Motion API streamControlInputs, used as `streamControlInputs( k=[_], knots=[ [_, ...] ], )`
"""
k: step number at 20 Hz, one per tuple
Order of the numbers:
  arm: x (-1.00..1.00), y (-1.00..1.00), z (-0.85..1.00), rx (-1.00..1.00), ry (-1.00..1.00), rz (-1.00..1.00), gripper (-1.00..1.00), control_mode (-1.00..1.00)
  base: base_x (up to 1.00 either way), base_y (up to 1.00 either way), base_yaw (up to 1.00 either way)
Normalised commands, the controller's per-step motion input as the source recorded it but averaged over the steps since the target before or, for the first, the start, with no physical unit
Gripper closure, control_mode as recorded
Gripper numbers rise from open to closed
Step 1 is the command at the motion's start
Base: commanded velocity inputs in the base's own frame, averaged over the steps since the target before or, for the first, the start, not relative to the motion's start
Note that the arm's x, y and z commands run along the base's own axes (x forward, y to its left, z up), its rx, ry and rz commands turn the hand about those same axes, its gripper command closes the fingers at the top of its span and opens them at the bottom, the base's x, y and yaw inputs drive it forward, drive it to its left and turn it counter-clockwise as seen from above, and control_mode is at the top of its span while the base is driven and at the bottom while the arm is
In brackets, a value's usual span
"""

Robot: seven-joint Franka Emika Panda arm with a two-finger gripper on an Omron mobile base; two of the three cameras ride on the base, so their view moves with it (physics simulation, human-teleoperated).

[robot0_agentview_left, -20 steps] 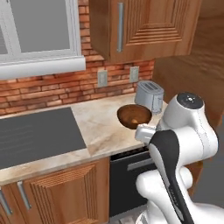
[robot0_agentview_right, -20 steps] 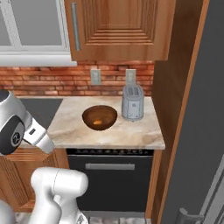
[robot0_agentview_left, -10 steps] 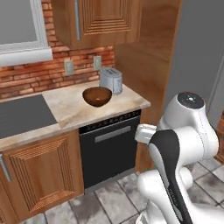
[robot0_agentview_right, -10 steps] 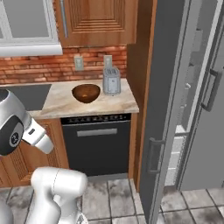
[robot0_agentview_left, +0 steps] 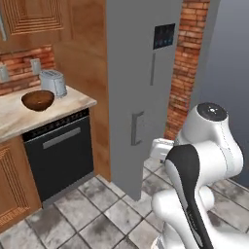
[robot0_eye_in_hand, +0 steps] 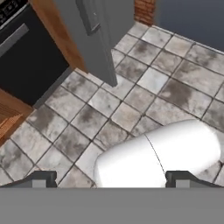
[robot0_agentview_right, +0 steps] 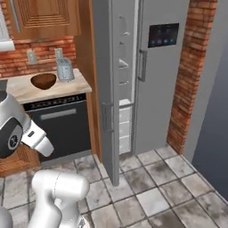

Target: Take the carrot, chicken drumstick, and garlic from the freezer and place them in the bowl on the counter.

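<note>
Standing ajar: freezer (robot0_agentview_right: pixel 125 84); bowl (robot0_agentview_left: pixel 37 100) on counter (robot0_agentview_left: pixel 58 108).

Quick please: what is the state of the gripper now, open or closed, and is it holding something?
Gripper: open, fingertips wide apart, holding nothing; floor tiles below it.

A dark brown wooden bowl (robot0_agentview_left: pixel 37 99) sits on a pale stone counter (robot0_agentview_left: pixel 19 119) at nine o'clock, a silver toaster (robot0_agentview_left: pixel 53 82) just beside it. The tall grey freezer (robot0_agentview_left: pixel 141 87) door stands at centre, the white robot arm (robot0_agentview_left: pixel 202 160) at four o'clock.
</note>
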Motion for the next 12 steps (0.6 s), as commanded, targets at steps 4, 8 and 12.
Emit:
streamControlInputs(
  k=[4,8,12],
  knots=[
    [0.0,0.0,0.0,0.0,0.0,0.0,-1.0,1.0,-0.19,-1.0,-0.5],
    [0.0,0.0,0.0,0.0,0.0,0.0,-1.0,1.0,0.18,-1.0,-0.19],
    [0.0,0.0,0.0,0.0,0.0,0.0,-1.0,1.0,1.0,-1.0,0.0]
  ],
)
